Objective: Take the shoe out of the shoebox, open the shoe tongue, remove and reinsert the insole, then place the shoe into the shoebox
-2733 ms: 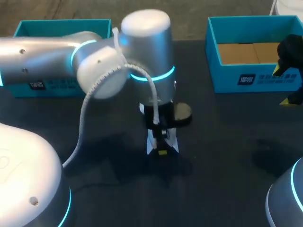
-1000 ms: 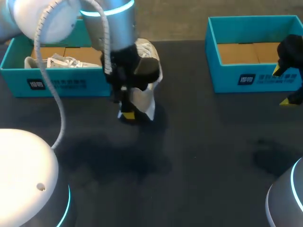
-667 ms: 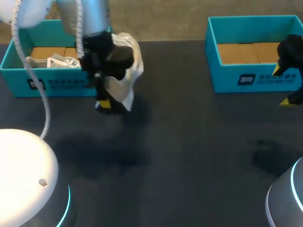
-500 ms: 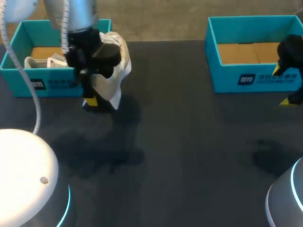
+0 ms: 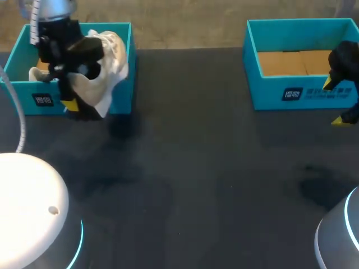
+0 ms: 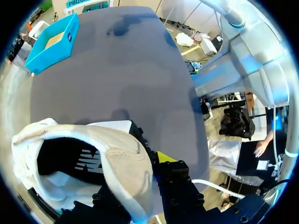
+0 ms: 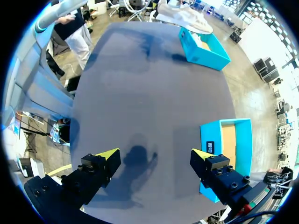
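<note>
A white shoe hangs in my left gripper, over the front wall of the left blue shoebox near its right corner. In the left wrist view the shoe shows its dark inside, and the gripper is shut on its side wall; only one yellow tip shows. A second white shoe lies in that box, mostly hidden by the arm. My right gripper stands open and empty high above the table, at the right edge of the head view.
A second blue box with a bare cardboard floor stands at the back right, seen beside my right gripper's finger as well. The dark table stretches between the boxes.
My left arm has carried the shoe from the middle of the table leftward and back to the left shoebox. The right arm has not moved.
</note>
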